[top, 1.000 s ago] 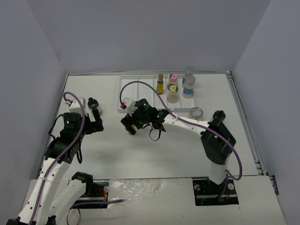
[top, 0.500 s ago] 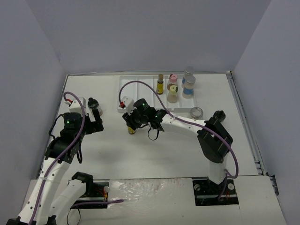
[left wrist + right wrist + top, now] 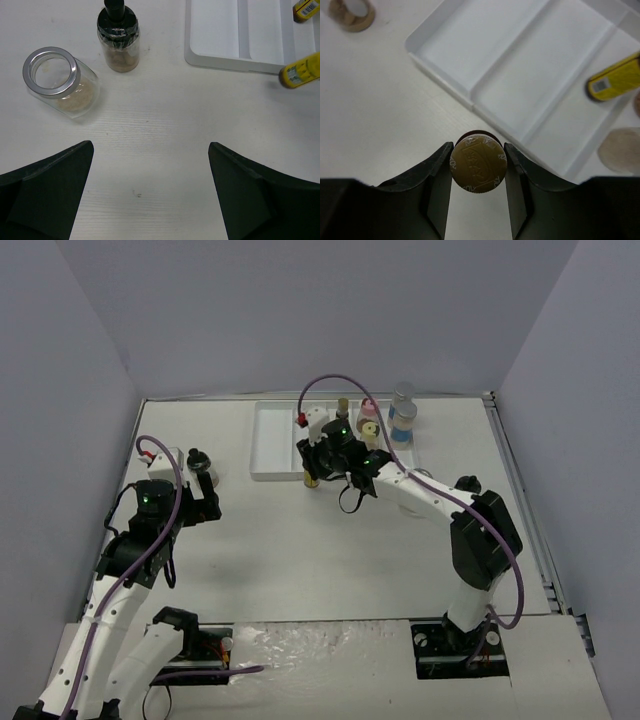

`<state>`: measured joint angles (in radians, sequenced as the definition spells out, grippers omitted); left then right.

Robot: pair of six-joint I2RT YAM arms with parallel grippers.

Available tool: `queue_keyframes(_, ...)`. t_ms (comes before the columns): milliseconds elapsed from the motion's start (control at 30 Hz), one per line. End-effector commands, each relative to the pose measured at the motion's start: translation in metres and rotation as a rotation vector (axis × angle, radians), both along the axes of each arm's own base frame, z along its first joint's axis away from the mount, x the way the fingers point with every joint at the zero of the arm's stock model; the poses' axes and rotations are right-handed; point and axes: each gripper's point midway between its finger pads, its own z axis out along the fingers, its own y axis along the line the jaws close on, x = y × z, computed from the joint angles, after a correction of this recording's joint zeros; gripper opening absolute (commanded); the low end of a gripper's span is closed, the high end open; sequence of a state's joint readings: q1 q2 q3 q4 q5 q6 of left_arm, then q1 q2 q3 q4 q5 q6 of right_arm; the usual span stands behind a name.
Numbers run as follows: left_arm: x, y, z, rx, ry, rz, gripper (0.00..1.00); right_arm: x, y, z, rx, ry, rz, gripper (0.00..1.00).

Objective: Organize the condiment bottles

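My right gripper is shut on the tan cap of an upright amber bottle. It holds the bottle just outside the near rim of the white tray. Inside the tray stand a yellow-labelled amber bottle, a pink-capped one and a blue-labelled clear one. My left gripper is open over bare table, with nothing between its fingers. Ahead of it stand a black-capped bottle and a clear jar of tan powder.
The tray lies at the back centre, its left compartments bare. A jar of tan powder shows at the right wrist view's right edge. Grey walls close the table on three sides.
The right gripper shut on the amber bottle at mid table, then carried it back and to the right, up to the tray's near rim. The left arm has not moved.
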<state>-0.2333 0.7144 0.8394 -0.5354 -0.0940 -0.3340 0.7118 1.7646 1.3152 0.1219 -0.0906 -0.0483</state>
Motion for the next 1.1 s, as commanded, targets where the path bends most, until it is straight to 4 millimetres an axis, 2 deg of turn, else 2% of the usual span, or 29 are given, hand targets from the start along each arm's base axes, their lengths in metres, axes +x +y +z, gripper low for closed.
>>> queue_keyframes(0,0.01,-0.001,0.021,-0.031,-0.075,0.014,0.97,0.052,-0.037,0.104,0.156,-0.197,-0.185,0.0)
queue_keyframes(167,0.011,-0.001,0.02,-0.032,-0.071,0.012,0.97,0.09,-0.067,0.102,0.176,-0.184,-0.299,0.0)
queue_keyframes(233,0.011,-0.002,0.02,-0.033,-0.07,0.012,0.97,0.107,-0.082,0.096,0.177,-0.179,-0.36,0.0)
queue_keyframes(300,0.011,-0.002,0.02,-0.033,-0.069,0.012,0.97,0.12,-0.089,0.091,0.184,-0.172,-0.383,0.0)
queue_keyframes(467,0.011,-0.001,0.02,-0.033,-0.068,0.012,0.97,0.14,-0.088,0.076,0.177,-0.159,-0.398,0.0)
queue_keyframes(800,0.011,-0.003,0.019,-0.036,-0.066,0.006,0.97,0.154,-0.082,0.024,0.134,-0.112,-0.402,0.0)
queue_keyframes(833,0.012,-0.003,0.019,-0.036,-0.066,0.005,0.97,0.155,-0.083,0.021,0.128,-0.11,-0.404,0.02)
queue_keyframes(933,0.011,-0.003,0.019,-0.038,-0.065,0.003,0.97,0.154,-0.082,0.01,0.114,-0.1,-0.4,0.22)
queue_keyframes(1000,0.012,-0.003,0.019,-0.038,-0.064,0.004,0.97,0.153,-0.081,0.011,0.117,-0.099,-0.396,0.34)
queue_keyframes(1067,0.012,-0.003,0.018,-0.036,-0.063,0.004,0.97,0.151,-0.082,0.016,0.122,-0.102,-0.392,0.5)
